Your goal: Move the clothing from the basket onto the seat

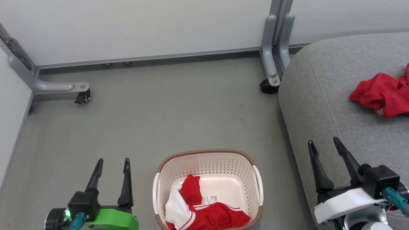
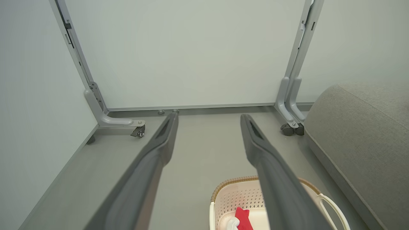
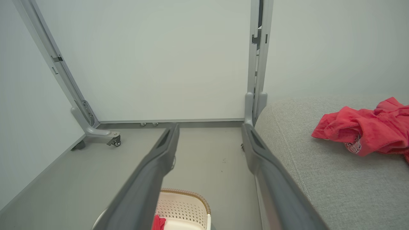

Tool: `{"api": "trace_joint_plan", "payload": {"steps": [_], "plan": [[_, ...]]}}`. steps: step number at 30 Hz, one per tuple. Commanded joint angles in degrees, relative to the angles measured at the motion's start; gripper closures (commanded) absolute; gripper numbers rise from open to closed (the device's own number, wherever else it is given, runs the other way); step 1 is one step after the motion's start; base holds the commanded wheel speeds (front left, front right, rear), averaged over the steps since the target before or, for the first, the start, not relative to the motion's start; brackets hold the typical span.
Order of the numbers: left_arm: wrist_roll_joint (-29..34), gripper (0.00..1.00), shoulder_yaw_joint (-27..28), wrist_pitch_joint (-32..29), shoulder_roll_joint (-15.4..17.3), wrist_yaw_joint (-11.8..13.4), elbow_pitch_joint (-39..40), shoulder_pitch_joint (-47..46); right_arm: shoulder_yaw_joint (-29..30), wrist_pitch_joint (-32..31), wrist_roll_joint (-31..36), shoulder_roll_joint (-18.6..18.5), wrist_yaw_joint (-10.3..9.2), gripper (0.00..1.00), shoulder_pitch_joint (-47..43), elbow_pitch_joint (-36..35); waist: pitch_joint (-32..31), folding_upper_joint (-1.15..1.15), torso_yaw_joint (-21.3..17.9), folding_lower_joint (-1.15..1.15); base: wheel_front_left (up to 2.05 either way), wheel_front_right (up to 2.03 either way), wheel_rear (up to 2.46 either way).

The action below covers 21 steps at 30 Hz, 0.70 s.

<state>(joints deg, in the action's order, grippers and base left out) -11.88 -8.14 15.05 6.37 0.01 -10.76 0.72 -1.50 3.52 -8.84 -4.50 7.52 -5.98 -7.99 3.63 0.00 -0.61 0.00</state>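
Observation:
The cream perforated basket (image 1: 207,166) with a brown woven rim stands on the floor at the bottom centre. In it lies the red garment with white panels and stripes (image 1: 204,214), beside a paper label (image 1: 210,199). The plain red garment (image 1: 381,94) lies crumpled on the grey seat (image 1: 326,95) at the right. My left gripper (image 1: 112,163) is open and empty, left of the basket. My right gripper (image 1: 324,144) is open and empty over the seat's left edge. The wrist views show the basket (image 2: 246,195) (image 3: 182,204) below the fingers, and the plain red garment (image 3: 364,131) on the seat (image 3: 319,179).
Pale partition walls close the back and left. Their grey metal feet with castors (image 1: 83,95) (image 1: 267,86) stand on the grey floor (image 1: 166,108), one right beside the seat's corner. Open floor lies between the basket and the back wall.

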Motion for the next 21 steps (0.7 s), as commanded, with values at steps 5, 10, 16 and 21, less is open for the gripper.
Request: {"api": "trace_joint_plan", "payload": {"steps": [5, 10, 16, 21], "plan": [[1.5, 0.0, -0.3, 0.2, -0.6, -0.6, -0.3, -3.1, 0.4, -0.2, 0.1, -0.3, -0.07, 0.0, 0.6, -1.0, 1.6, 0.0, 0.4, 0.0, 0.0, 0.0, 0.0], [2.9, 0.0, -2.2, 0.2, -1.3, -1.7, -2.5, -7.4, 0.2, -0.3, -0.1, -0.8, -0.06, 0.0, 2.3, -1.9, 4.6, 0.0, 0.8, 0.0, 0.0, 0.0, 0.0], [4.9, 0.0, -5.9, 0.1, -2.6, -2.7, -7.7, -14.0, -0.1, 0.0, -0.4, -1.7, -0.06, 0.0, 5.1, -3.5, 10.1, 0.0, 0.5, 0.0, 0.0, 0.0, 0.0], [6.1, 0.0, -10.1, 0.1, -3.1, -3.2, -14.8, -20.2, -0.3, 0.7, -0.6, -2.2, -0.06, 0.0, 8.2, -4.8, 16.2, 0.0, -0.5, 0.0, 0.0, 0.0, 0.0]]}}
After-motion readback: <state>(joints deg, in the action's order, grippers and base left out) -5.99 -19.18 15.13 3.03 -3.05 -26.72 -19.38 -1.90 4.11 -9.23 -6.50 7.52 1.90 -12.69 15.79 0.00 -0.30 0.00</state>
